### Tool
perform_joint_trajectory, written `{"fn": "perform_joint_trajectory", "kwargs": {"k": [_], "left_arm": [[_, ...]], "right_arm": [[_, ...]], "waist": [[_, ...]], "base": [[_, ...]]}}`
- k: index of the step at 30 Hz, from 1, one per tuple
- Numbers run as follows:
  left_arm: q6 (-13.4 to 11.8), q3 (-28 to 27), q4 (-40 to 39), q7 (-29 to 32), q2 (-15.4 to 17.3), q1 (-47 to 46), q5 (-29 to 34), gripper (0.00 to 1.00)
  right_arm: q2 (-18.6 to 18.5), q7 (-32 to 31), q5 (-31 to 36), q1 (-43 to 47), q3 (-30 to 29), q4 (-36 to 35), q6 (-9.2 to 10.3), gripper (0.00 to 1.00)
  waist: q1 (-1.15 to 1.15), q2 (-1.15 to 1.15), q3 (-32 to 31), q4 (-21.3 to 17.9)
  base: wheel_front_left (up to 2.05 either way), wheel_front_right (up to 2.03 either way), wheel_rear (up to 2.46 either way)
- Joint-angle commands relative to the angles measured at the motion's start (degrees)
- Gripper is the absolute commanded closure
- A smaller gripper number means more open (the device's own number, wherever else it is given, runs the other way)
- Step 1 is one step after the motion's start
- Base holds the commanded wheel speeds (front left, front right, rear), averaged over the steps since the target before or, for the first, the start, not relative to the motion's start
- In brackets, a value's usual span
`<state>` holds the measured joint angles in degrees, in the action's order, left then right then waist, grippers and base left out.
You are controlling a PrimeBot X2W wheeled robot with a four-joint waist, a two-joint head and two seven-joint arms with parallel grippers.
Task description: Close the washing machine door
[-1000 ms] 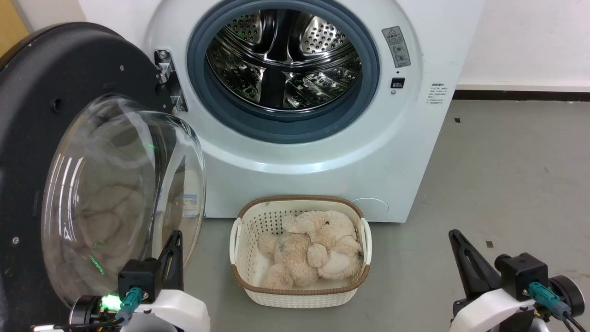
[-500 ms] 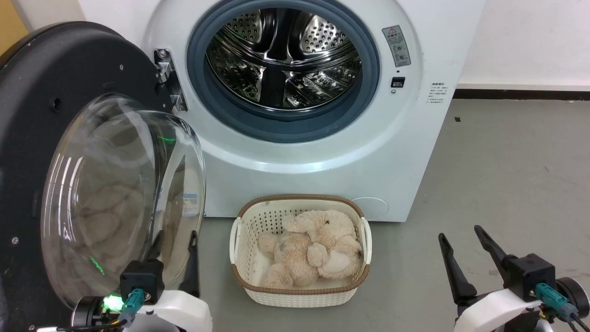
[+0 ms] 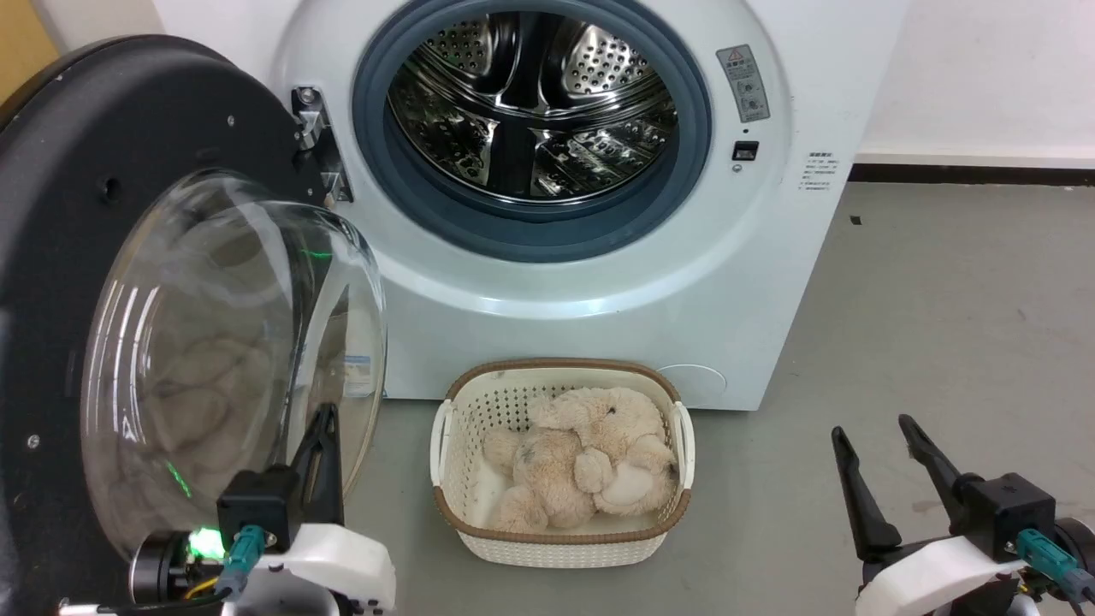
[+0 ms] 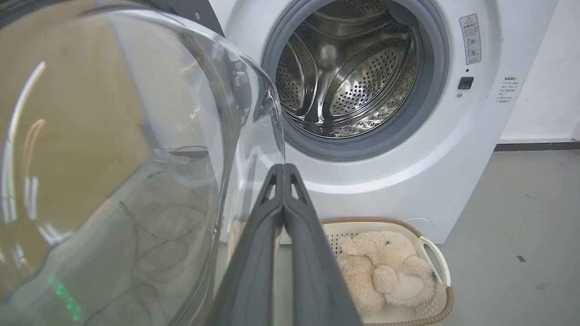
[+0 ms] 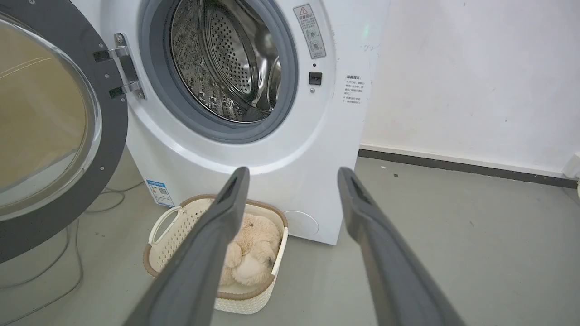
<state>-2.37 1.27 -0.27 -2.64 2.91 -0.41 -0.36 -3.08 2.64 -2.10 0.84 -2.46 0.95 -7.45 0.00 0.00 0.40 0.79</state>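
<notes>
**Washing machine door [image 3: 51,214] hangs wide open, left of the washing machine [image 3: 599,325]**
Left pincer [image 3: 325,421], fingers pressed together on nothing, sits beside the door's glass bowl; right pincer [image 3: 873,428] gapes empty. A push against curved glass could skid off, leaving the door unlatched.

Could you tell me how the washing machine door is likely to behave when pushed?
The washing machine door looks rigid and hangs on a metal hinge, so it should probably swing as one piece rather than flex. Its bulging glass window looks glossy, so fingers may slide there; the black rim seems a surer contact.
</notes>
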Motion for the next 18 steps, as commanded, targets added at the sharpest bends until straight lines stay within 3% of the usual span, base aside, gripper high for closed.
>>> {"fn": "perform_joint_trajectory", "kwargs": {"k": [1,18], "left_arm": [[-0.2,0.1,-0.7,-0.6,0.3,-1.5,-0.3,1.00],[1.8,-1.6,-6.4,-2.6,1.2,-8.6,-1.7,1.00]], "right_arm": [[0.0,0.6,-0.7,-0.4,-0.4,0.1,-0.01,0.00],[0.1,2.6,-2.0,-0.7,-2.6,0.5,-0.01,0.00]], "waist": [[0.00,0.00,0.1,0.3],[0.00,0.00,0.7,4.7]], "base": [[0.00,0.00,0.00],[0.00,0.00,0.00]]}}
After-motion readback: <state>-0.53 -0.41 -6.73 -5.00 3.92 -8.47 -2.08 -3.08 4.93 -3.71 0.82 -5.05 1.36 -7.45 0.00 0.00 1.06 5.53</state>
